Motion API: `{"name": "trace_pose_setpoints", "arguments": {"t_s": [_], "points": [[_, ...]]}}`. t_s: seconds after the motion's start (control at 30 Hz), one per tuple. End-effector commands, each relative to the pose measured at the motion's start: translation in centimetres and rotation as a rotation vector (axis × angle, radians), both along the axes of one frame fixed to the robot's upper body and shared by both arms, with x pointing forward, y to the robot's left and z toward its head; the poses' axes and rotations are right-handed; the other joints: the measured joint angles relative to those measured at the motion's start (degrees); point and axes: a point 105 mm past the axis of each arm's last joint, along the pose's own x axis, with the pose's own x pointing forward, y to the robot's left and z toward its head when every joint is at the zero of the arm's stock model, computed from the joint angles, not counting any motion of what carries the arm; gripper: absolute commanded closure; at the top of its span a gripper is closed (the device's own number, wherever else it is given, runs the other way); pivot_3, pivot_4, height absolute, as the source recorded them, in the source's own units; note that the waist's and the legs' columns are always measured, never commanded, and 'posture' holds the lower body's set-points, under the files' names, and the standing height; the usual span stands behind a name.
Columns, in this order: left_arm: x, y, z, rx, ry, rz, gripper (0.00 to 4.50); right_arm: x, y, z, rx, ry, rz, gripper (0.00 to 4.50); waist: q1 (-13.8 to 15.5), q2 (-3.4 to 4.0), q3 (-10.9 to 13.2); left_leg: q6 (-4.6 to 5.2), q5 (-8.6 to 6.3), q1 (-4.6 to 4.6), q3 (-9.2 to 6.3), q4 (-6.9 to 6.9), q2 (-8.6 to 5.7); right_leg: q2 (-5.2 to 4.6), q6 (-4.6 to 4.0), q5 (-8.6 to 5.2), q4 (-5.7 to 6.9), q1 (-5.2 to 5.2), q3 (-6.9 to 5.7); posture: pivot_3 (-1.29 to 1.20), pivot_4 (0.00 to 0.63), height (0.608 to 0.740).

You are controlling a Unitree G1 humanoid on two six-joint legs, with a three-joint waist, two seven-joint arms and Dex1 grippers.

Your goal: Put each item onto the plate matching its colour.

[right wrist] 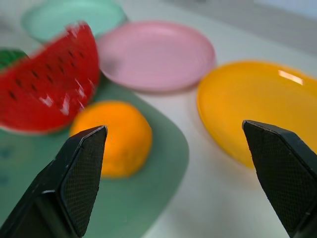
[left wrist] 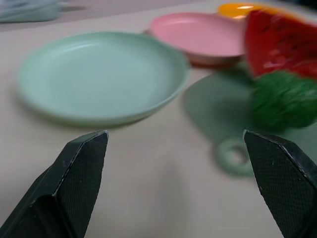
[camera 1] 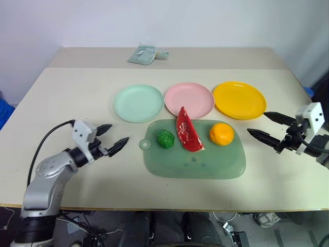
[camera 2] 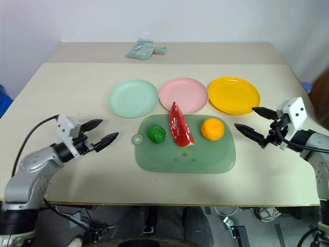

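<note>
Near the counter's [camera 1: 77,98] left edge, the left gripper [camera 1: 113,138] gapes wide, holding nothing. Near the right edge, the right gripper [camera 1: 267,126] is equally wide and empty, beside the green board [camera 1: 205,167].

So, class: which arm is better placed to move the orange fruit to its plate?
Probably the right: its open claw sits beside the orange fruit and yellow-orange plate.

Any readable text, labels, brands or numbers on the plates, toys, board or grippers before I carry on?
None readable. The three plates, the toy foods, the green board and both grippers carry no legible text. The cloth bundle at the far edge is too small to tell.
</note>
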Motion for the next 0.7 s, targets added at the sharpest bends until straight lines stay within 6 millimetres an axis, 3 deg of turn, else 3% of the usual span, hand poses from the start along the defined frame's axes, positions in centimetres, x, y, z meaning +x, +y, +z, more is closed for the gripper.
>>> {"name": "trace_pose_setpoints", "arguments": {"t_s": [0.03,0.17,0.33,0.7], "points": [[-0.1,-3.1,1.1,0.005,-0.026,-0.141,0.0,-1.5,0.2,1.2,0.045,0.008,0.031,0.03,0.0,0.0,0.0,0.0,0.0,0.0,0.0,0.0,0.0,0.0,0.0,0.0,0.0,0.0,0.0,0.0,0.15,0.74],[0.2,-6.3,1.2,0.028,-0.045,-0.27,0.0,-3.5,1.1,0.6,0.058,0.11,0.097,0.03,0.1,0.0,0.0,0.01,0.01,-0.05,0.0,0.07,-0.02,0.0,0.01,0.0,-0.01,0.01,0.0,0.0,0.15,0.74],[0.2,-8.6,0.4,0.077,-0.033,-0.381,0.0,-4.0,1.6,0.9,-0.012,0.076,0.1,0.03,-0.5,0.01,0.0,0.02,0.01,-0.02,0.0,-0.01,0.0,0.06,0.01,0.0,0.02,-0.03,0.0,0.0,0.15,0.74],[1.1,-9.4,-0.5,0.086,-0.039,-0.408,0.0,-4.8,4.5,1.3,-0.027,0.051,0.193,0.03,0.1,-0.01,0.0,0.02,0.01,-0.07,-0.01,0.11,-0.01,0.05,0.02,0.01,0.01,-0.01,0.0,0.0,0.15,0.74]]}}
